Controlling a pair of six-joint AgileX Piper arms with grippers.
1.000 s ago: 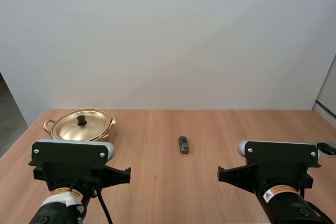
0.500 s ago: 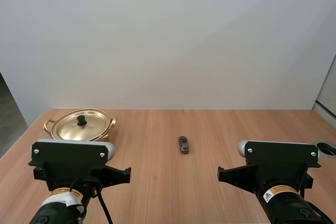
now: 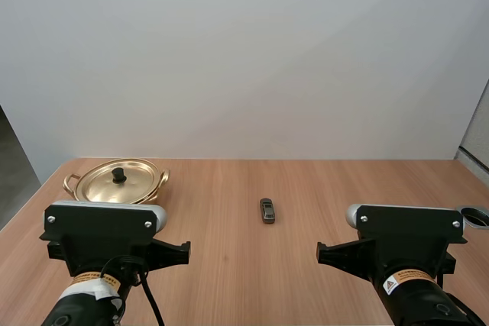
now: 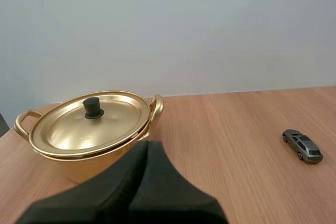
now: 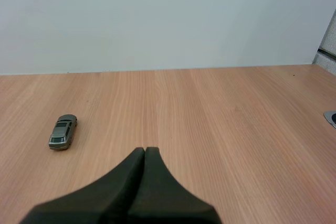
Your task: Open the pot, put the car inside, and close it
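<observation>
Facing the pot point(image 4: 63, 162), the left gripper point(image 4: 147, 145) (wedged together, like the right gripper point(image 5: 144, 151)) must spread, then pinch the knob point(image 4: 93, 108) squarely.

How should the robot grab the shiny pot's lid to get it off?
Probably by the small black knob in the middle of the golden lid, coming straight down from above. The knob stands upright, the one raised part on the smooth, shallow lid, whose edge sits flat on the pot. The left gripper, shut, is nearest.
</observation>
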